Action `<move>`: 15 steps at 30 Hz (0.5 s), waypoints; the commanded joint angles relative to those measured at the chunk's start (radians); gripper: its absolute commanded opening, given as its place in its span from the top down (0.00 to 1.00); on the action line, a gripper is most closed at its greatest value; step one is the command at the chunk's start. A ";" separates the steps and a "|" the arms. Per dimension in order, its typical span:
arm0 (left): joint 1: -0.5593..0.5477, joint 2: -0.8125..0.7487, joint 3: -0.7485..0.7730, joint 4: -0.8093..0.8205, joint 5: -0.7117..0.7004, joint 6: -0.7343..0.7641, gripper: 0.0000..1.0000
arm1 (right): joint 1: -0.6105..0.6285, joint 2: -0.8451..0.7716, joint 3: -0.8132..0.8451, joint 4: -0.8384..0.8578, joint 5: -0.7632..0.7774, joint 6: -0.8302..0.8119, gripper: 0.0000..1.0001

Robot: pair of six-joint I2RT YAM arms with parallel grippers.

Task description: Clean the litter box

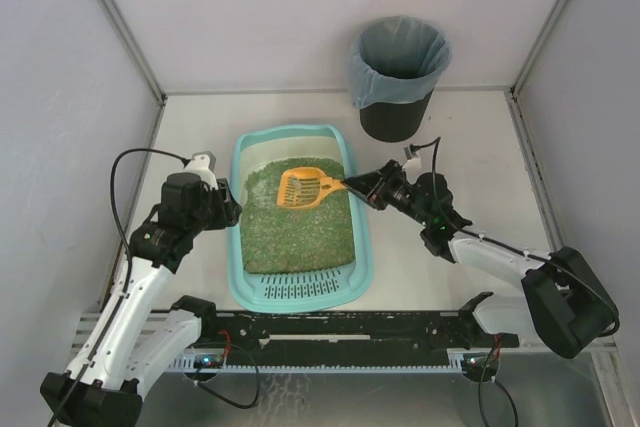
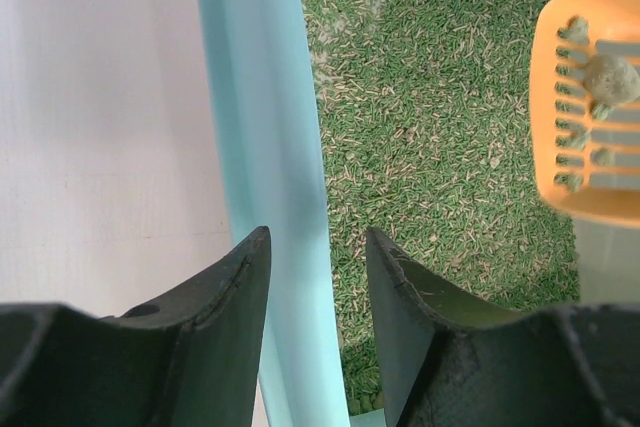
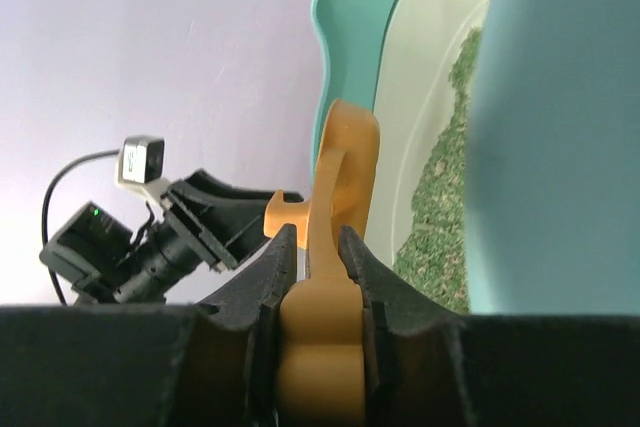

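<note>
My right gripper [image 3: 318, 239] clamps the scoop [image 3: 345, 162] by its handle, a clump [image 2: 610, 77] in it, above the litter [image 2: 430, 147]. My left gripper [image 2: 318, 242] hangs part open above the box's nine-o'clock rim; it pinches nothing. The box lies mid-table, the bin [image 1: 398, 77] at one o'clock.

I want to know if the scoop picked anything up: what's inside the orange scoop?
A few grey-green clumps rest on the slots of the orange scoop. Its handle-side half lies outside the left wrist view, and the top view is too coarse to show more.
</note>
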 commanded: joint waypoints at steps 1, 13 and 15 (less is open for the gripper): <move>-0.005 -0.006 -0.016 0.029 -0.001 0.013 0.52 | -0.005 -0.002 0.009 0.077 -0.025 0.015 1.00; -0.003 0.007 -0.013 0.027 0.014 0.014 0.50 | 0.001 0.002 0.126 -0.070 -0.121 -0.078 1.00; -0.004 0.010 -0.011 0.022 0.011 0.015 0.49 | -0.052 -0.045 0.096 -0.125 -0.056 -0.054 1.00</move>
